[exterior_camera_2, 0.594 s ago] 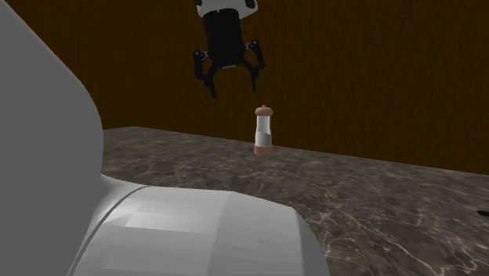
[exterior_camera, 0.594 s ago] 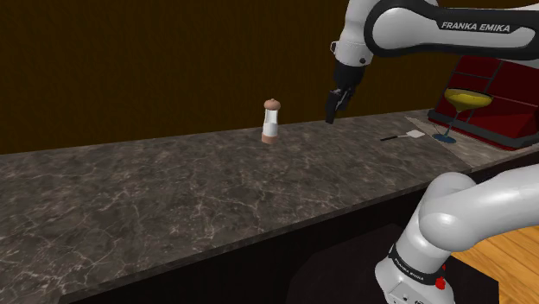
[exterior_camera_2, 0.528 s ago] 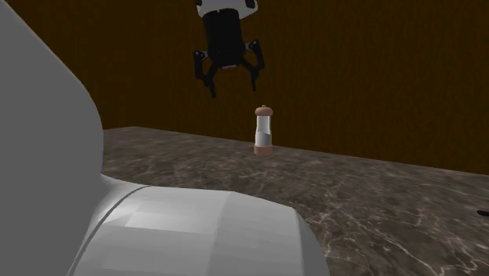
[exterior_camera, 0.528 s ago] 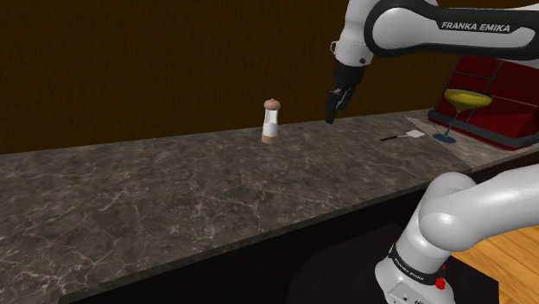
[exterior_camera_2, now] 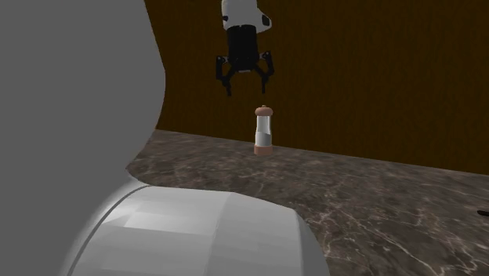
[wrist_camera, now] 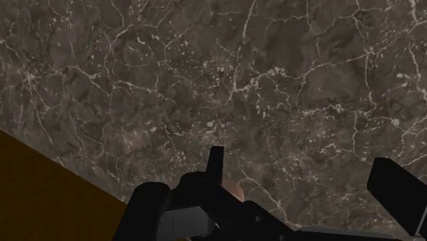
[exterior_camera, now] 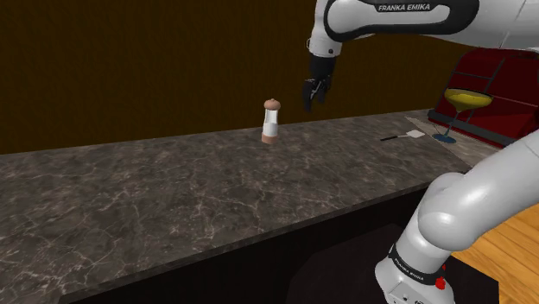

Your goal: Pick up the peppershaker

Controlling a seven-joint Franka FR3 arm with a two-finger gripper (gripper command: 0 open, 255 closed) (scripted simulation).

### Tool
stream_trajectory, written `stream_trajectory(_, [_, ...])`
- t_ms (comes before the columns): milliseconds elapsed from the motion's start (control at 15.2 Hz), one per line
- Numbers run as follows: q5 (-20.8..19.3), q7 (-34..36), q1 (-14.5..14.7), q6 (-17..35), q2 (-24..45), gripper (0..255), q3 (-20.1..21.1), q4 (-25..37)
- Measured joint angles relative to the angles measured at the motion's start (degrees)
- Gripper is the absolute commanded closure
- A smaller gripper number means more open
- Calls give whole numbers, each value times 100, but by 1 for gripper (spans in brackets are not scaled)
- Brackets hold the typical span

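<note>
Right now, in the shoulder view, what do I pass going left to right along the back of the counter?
pepper shaker -> open gripper, hanging above the counter -> white flat utensil -> stemmed glass with a yellow bowl

wrist view: the peppershaker is almost wholly hidden behind the gripper body; one brownish patch shows.
second exterior view: the arm in the foreground covers the counter from 6 to 9 o'clock. a dark speck between 3 and 4 o'clock is cut by the edge and too small to identify.
shoulder view: a red object between 2 and 3 o'clock is cut off by the edge.
</note>
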Motion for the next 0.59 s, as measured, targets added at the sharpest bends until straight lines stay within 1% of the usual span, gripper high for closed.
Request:
stream_trajectory(264, [181,-134,-40,-98,1049,0,-144,954])
stream_trajectory(594, [468,-329,-127,-522,2432,0,-303,2494])
